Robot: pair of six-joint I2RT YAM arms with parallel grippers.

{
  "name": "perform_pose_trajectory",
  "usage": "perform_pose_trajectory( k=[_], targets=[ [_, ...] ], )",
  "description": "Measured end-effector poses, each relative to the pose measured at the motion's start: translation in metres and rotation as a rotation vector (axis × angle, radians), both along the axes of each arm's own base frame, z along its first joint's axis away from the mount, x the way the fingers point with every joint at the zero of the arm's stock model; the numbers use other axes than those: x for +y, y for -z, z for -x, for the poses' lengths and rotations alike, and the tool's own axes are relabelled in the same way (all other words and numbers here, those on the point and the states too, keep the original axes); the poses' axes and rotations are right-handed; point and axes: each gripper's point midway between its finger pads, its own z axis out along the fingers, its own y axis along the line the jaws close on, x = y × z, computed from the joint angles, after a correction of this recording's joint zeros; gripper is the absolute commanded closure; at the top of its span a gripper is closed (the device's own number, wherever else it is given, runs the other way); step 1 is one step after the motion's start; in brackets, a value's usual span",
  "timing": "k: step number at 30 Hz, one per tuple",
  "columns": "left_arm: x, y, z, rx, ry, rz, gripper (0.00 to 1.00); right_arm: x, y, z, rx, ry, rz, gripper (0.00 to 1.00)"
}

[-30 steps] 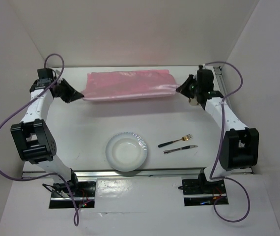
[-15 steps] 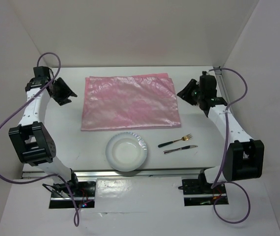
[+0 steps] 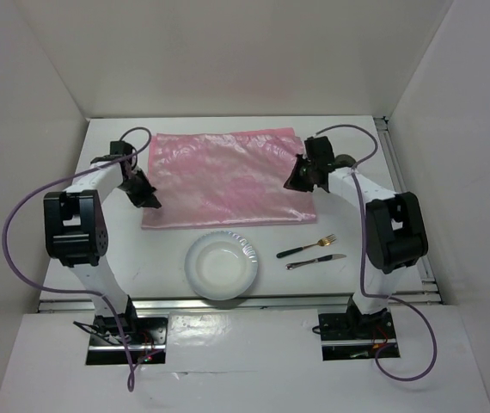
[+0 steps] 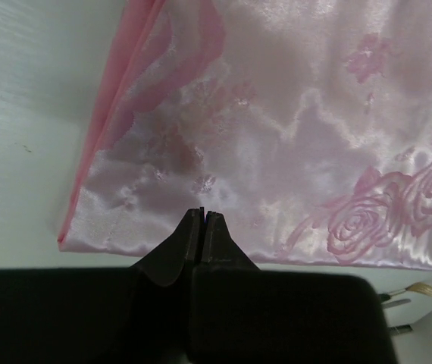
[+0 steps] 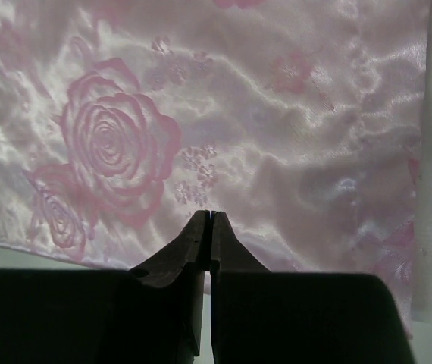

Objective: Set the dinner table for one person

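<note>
Shiny smooth pink cloth (image 3: 223,176) with roses, smooth white dinner table (image 3: 374,232) with a dull top, shiny silver metal knife (image 3: 314,261), shiny gold metal fork (image 3: 306,247)

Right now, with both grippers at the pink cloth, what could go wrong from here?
Both the left gripper and right gripper are shut, tips toward the near corners of the pink cloth; a sideways drag could bunch or skew it. The plate sits right at the cloth's near edge, so pulling the cloth nearer might push it.
</note>
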Motion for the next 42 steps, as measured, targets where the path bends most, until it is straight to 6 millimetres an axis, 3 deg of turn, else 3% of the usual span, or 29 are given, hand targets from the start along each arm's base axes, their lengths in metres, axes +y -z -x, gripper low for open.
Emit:
perform_pose_trajectory(
  k=[7,11,14,30,36,40,41,42],
  targets=[
    [0.002,0.02,0.0,0.041,0.014,-0.055,1.0,-0.009,0.052,0.032,0.123,0.018,0.063,1.0],
    [-0.002,0.037,0.004,0.084,0.033,-0.077,1.0,-0.017,0.071,0.047,0.179,0.056,0.083,1.0],
    [-0.004,0.038,0.004,0.085,0.038,-0.084,1.0,-0.022,0.08,0.054,0.207,0.089,0.094,1.0],
    [0.0,0.038,0.006,0.096,-0.013,-0.11,1.0,-0.024,0.082,0.08,0.207,0.16,0.055,1.0],
    [0.0,0.039,0.017,0.109,-0.02,-0.126,1.0,-0.026,0.082,0.086,0.213,0.167,0.059,1.0],
    [0.004,0.037,0.022,0.116,-0.042,-0.158,1.0,-0.027,0.081,0.086,0.218,0.162,0.082,0.86],
    [0.006,0.035,0.024,0.123,-0.048,-0.17,1.0,-0.029,0.081,0.088,0.225,0.157,0.096,0.79],
    [0.008,0.031,0.026,0.123,-0.053,-0.182,0.98,-0.03,0.079,0.089,0.23,0.153,0.109,0.63]
  ],
)
